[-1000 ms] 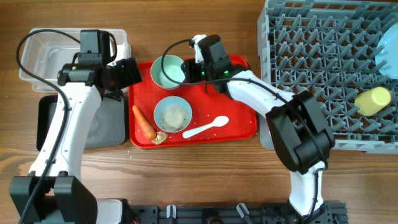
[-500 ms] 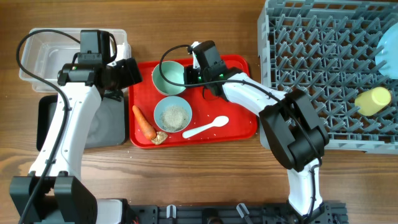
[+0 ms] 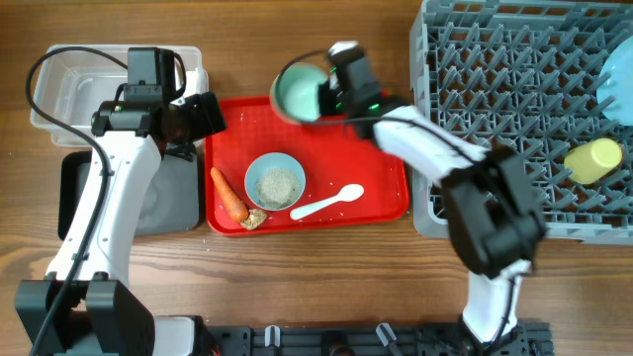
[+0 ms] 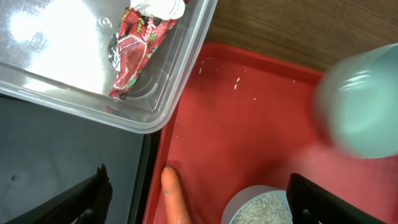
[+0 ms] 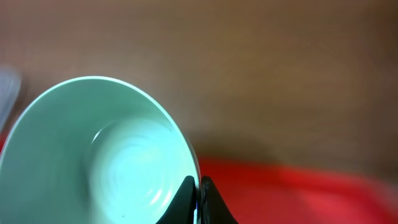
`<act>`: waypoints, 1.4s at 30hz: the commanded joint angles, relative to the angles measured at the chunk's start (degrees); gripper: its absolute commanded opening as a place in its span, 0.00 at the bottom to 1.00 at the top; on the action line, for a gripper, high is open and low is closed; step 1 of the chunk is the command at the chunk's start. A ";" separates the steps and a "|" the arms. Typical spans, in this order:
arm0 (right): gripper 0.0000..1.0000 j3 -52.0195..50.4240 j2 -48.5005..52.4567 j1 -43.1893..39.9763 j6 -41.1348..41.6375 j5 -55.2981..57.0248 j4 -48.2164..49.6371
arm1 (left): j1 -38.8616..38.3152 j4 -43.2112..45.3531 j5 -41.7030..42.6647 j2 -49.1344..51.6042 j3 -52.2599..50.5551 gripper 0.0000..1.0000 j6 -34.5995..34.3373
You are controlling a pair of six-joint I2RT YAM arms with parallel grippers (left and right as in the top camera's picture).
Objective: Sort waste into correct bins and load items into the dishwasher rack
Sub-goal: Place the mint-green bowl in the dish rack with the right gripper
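Note:
My right gripper (image 3: pixel 324 95) (image 5: pixel 199 194) is shut on the rim of an empty pale blue-green bowl (image 3: pixel 297 94) (image 5: pixel 112 155), held tilted in the air over the red tray's back edge. A second bowl (image 3: pixel 275 182) (image 4: pixel 261 208) holding rice grains sits on the tray, with a white spoon (image 3: pixel 326 203) to its right. The carrot (image 3: pixel 229 196) (image 4: pixel 175 196) and a beige lump (image 3: pixel 255 219) lie at the tray's left side. My left gripper (image 3: pixel 203 117) (image 4: pixel 198 177) hangs open above the tray's left edge, holding nothing. A red-and-white wrapper (image 4: pixel 140 43) lies in the clear tub (image 3: pixel 69 89) (image 4: pixel 50 56).
The black tray (image 3: pixel 173 203) (image 4: pixel 56 155) sits in front of the tub, left of the red tray (image 3: pixel 366 148). The grey dishwasher rack (image 3: pixel 495 119) fills the right side, with a yellow cup (image 3: pixel 593 160) and a pale blue plate (image 3: pixel 618 94) in it.
My right gripper closed on the empty bowl's rim and lifted it off the tray, up and toward the back right. The left arm has not moved.

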 commanded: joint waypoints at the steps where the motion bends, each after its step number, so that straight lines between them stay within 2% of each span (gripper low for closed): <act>1: 0.04 1.29 -9.88 -4.46 -10.23 10.91 0.55 | 0.44 -0.07 -0.90 0.22 0.57 0.91 -0.50; 5: 0.04 1.29 -15.17 -8.52 -22.18 22.12 0.63 | 0.44 -0.02 -0.92 0.22 0.57 0.92 -0.50; 11: 0.04 1.27 -16.81 -16.04 -39.85 42.36 2.27 | 0.44 -0.02 -0.90 0.22 0.57 0.92 -0.50; 18: 0.04 1.16 -16.09 -26.64 -46.90 50.42 3.28 | 0.44 -0.02 -0.90 0.22 0.57 0.92 -0.50; 24: 0.04 1.09 -13.11 -33.88 -56.78 54.51 8.07 | 0.44 -0.02 -0.87 0.22 0.57 0.92 -0.50; 29: 0.04 1.09 -9.16 -36.89 -60.41 55.32 11.41 | 0.44 -0.02 -0.90 0.22 0.57 0.91 -0.50; 42: 0.04 1.03 0.59 -37.00 -60.11 57.27 11.23 | 0.44 -0.11 -0.46 0.22 0.57 0.91 -0.52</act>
